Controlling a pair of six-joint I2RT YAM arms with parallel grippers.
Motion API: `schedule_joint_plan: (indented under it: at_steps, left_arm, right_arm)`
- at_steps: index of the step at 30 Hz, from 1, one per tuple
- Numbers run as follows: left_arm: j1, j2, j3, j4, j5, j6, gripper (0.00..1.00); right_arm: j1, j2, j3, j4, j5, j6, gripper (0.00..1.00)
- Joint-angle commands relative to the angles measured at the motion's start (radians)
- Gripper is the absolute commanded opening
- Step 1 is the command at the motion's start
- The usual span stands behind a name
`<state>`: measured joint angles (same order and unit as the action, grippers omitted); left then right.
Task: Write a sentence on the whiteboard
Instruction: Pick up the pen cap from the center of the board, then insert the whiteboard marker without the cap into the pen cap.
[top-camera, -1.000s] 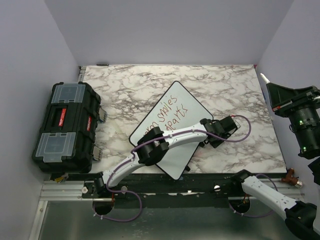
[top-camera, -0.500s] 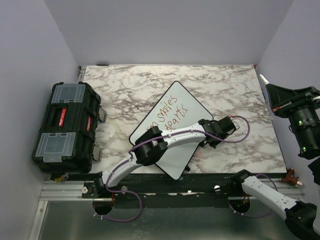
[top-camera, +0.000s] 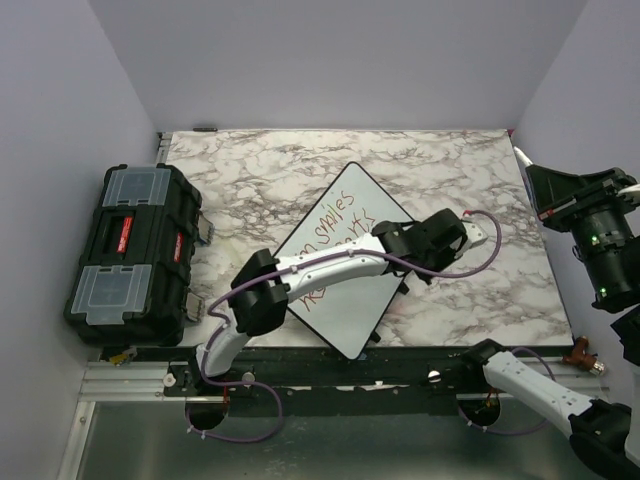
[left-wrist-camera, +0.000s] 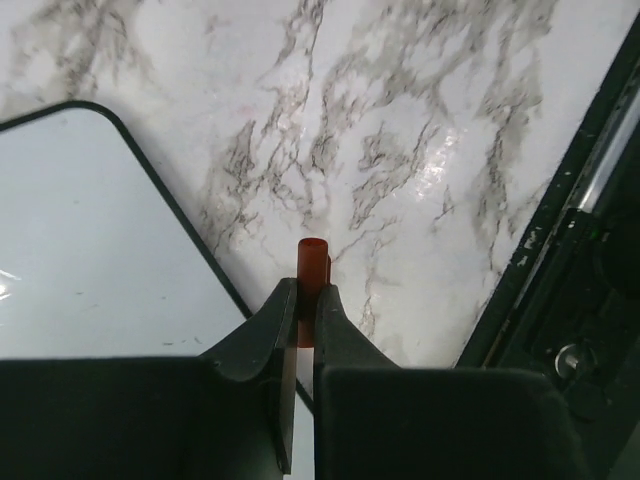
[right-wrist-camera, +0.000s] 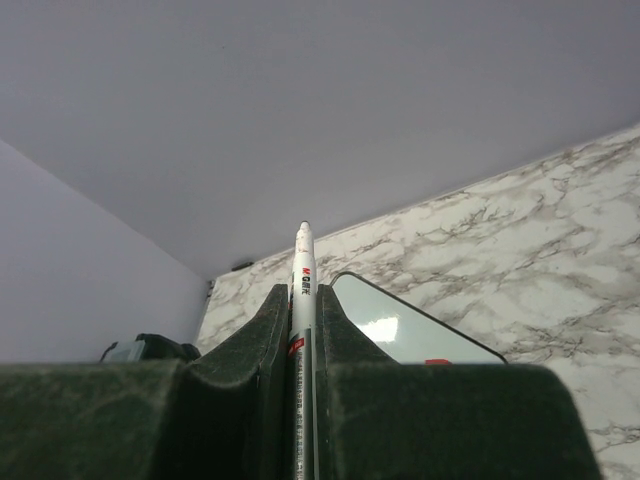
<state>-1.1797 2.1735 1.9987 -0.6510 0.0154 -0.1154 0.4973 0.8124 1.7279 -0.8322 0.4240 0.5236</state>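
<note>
The whiteboard (top-camera: 352, 305) lies cornerwise mid-table, its rounded corner also in the left wrist view (left-wrist-camera: 90, 250). On it is the sentence (top-camera: 338, 224) in red marker words, partly hidden under my left arm. My left gripper (top-camera: 430, 262) hovers off the board's right corner, shut on a small red marker cap (left-wrist-camera: 312, 258) between its fingertips (left-wrist-camera: 305, 290). Raised at the table's right edge, my right gripper (top-camera: 542, 188) is shut on a white marker (right-wrist-camera: 304, 268), tip (top-camera: 524, 157) pointing up and back.
A black toolbox (top-camera: 132, 254) with clear lid compartments stands at the table's left edge. The black rail (left-wrist-camera: 560, 250) along the near edge runs close to the left gripper. Purple walls enclose the marble table (top-camera: 450, 170) on three sides.
My left gripper has shut on the red cap. The left arm's elbow has swung left and the wrist has risen slightly, uncovering more of the lower line of writing. The right arm barely moved.
</note>
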Motion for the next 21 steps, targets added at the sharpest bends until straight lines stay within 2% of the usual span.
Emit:
schedule_joint_plan:
  at_steps: [1,8,14,21]
  left_arm:
    - [-0.006,-0.143,-0.052,0.017,0.014,0.067,0.00]
    - [0.019,-0.351,-0.212,0.040,0.000,0.111,0.00]
    - [0.055,-0.536,-0.347,0.083,-0.032,0.214,0.00]
    - [0.116,-0.781,-0.579,0.212,-0.036,0.357,0.00]
  right_arm:
    - [0.001,0.025,0.022,-0.005,-0.040,0.006,0.01]
    - [0.001,0.038,0.003,0.011,-0.085,0.019,0.01]
    - [0.001,0.070,-0.016,0.030,-0.188,0.031,0.01]
    - [0.001,0.109,-0.070,0.060,-0.325,0.042,0.01]
